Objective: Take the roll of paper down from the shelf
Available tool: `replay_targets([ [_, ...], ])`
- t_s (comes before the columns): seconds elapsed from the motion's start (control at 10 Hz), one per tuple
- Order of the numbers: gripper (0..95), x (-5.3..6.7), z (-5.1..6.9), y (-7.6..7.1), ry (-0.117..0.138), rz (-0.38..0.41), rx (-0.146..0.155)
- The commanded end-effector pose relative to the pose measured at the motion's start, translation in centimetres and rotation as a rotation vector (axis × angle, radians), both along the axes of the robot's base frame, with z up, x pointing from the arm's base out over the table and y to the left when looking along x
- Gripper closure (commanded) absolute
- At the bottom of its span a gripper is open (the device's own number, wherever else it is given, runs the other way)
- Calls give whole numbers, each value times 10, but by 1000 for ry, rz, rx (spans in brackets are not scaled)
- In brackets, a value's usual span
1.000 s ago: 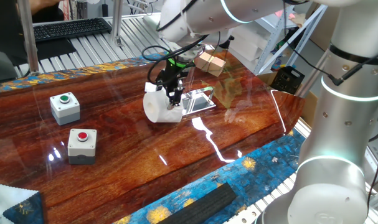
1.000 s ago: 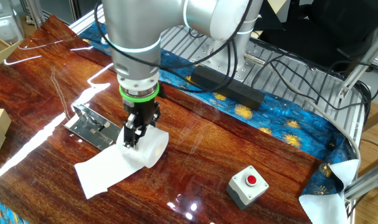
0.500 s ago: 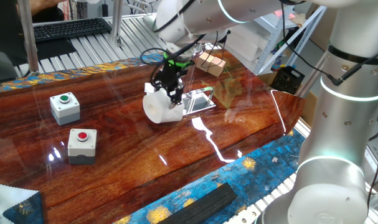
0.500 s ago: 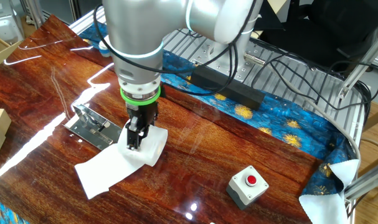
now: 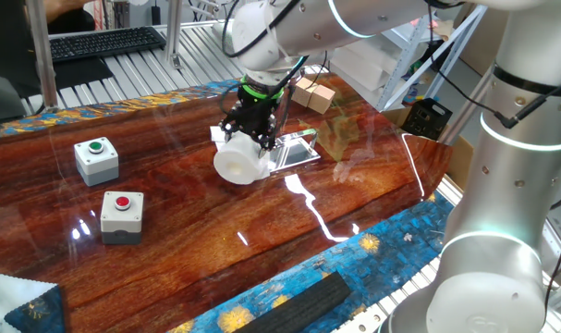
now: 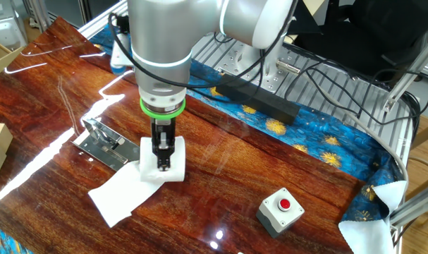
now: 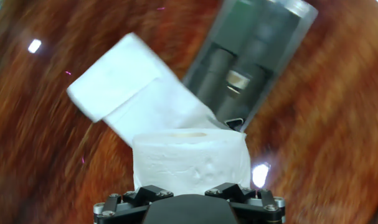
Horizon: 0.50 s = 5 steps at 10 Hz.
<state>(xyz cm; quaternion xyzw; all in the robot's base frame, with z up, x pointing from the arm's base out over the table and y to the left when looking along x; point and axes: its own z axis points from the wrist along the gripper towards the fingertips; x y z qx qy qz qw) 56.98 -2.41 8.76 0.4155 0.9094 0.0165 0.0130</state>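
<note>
A glossy red-brown wooden table with a blue patterned border fills one fixed view, backed by aluminium rails and a keyboard. Open wood lies toward the near edge; two white button boxes, green and red, sit well to the left. The gripper points down, clasped on the roll of paper, a soft white cylinder on the table just beside the shelf, a flat silvery plate.

In the other fixed view, the gripper stands over the roll; its loose sheet trails flat on the wood. The shelf lies beside it.

In the blurred hand view, the dimpled roll sits between the fingers, with the mirror-like shelf beyond.
</note>
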Motion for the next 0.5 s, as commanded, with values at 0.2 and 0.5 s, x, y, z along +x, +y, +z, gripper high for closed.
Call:
replay_targets([
  [0.2, 950, 2, 0, 1, -1, 399, -6],
  [0.5, 950, 2, 1, 1, 29, 506, -19],
])
